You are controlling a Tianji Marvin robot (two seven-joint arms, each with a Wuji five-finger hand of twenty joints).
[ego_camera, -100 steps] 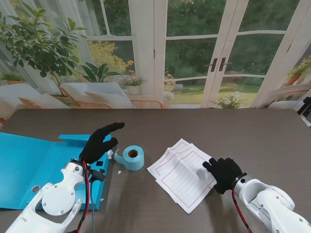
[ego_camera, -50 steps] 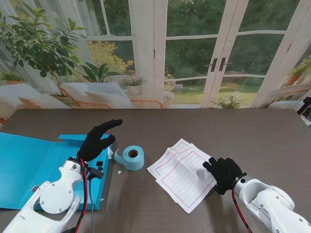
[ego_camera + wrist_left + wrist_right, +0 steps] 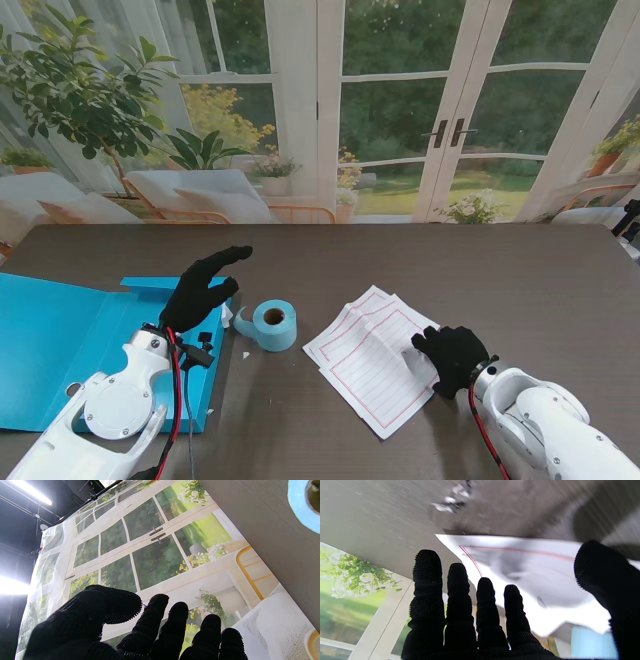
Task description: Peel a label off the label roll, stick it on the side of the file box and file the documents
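1. Label roll centre-left of stand view, cut off in left wrist view.
2. Left hand spread, empty, over file box.
3. Right hand on documents edge; grasp unclear, fingers loosely extended.

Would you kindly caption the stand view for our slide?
Left hand open over the blue file box beside the label roll; right hand at the documents.
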